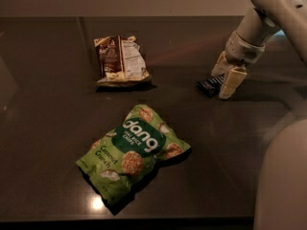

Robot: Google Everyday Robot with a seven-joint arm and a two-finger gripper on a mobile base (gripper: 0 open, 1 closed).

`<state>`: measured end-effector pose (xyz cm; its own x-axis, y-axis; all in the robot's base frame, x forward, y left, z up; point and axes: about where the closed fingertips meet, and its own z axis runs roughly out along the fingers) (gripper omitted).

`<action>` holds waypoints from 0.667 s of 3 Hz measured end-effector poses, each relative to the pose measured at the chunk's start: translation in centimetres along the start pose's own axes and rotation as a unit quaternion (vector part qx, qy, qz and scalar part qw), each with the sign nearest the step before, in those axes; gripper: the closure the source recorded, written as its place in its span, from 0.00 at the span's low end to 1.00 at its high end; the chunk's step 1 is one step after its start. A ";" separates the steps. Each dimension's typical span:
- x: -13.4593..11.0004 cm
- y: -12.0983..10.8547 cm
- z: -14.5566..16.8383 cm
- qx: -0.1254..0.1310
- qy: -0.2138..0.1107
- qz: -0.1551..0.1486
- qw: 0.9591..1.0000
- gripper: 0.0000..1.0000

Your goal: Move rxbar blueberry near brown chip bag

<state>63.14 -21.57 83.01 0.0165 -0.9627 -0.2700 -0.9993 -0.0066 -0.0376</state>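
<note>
The rxbar blueberry [207, 86], a small dark navy bar, lies flat on the dark table at the right. My gripper [220, 83] reaches down from the upper right, its two pale fingers [232, 82] standing apart on either side of the bar's right end, which they partly hide. The brown chip bag [121, 59], crinkled with a white label panel, lies at the back centre-left, well to the left of the bar.
A bright green "dang" bag [135, 153] lies at the front centre of the dark table [43, 128]. My arm [268, 13] comes in from the top right, and a pale part of the robot body [283, 181] fills the lower right corner.
</note>
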 end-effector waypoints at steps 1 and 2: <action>-0.4 -0.2 0.0 -0.004 -0.002 -0.002 1.000 0.64; -0.5 -0.2 -0.2 -0.004 -0.002 -0.002 1.000 0.87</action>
<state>63.32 -21.19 83.37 0.0208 -0.9617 -0.2734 -0.9994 -0.0127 -0.0314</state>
